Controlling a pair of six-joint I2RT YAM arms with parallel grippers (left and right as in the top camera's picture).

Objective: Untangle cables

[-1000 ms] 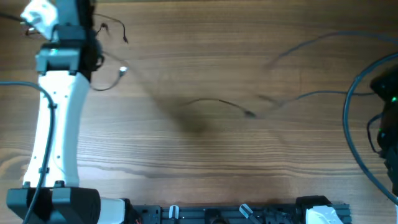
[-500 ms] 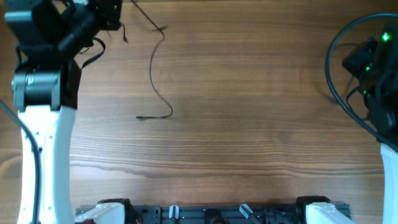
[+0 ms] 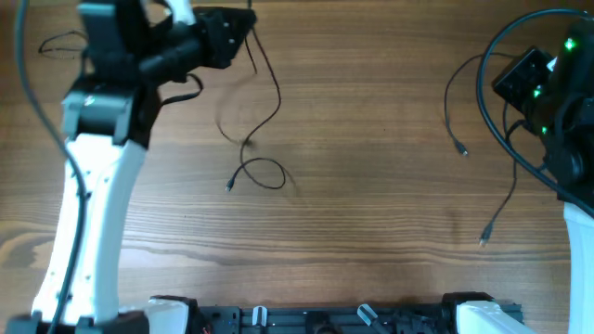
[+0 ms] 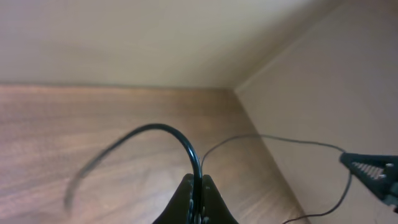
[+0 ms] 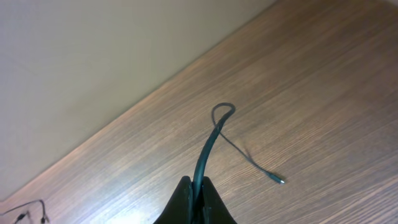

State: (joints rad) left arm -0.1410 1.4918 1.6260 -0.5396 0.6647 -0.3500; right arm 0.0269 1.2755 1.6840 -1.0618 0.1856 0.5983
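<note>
My left gripper (image 4: 198, 190) is shut on a thin black cable (image 4: 163, 129). In the overhead view this gripper (image 3: 239, 22) is at the table's far edge. Its cable (image 3: 276, 97) hangs down to a small loop (image 3: 264, 173) on the wood. My right gripper (image 5: 198, 186) is shut on another thin black cable (image 5: 208, 149), whose silver-tipped plug (image 5: 281, 181) lies on the table. In the overhead view thin cables trail from the right arm, one ending in a plug (image 3: 461, 150) and another in a plug (image 3: 483, 242). One more thin wire (image 3: 58, 43) lies at the far left.
The left arm (image 3: 88, 186) stretches along the left side of the wooden table (image 3: 371, 213). The right arm with its thicker black cabling (image 3: 543, 102) fills the right edge. A rail of mounts (image 3: 316, 317) runs along the front edge.
My left gripper has swung right along the far edge, dragging its cable, whose tail now lies in a loop. Thin cables now trail from the right arm onto the table.
</note>
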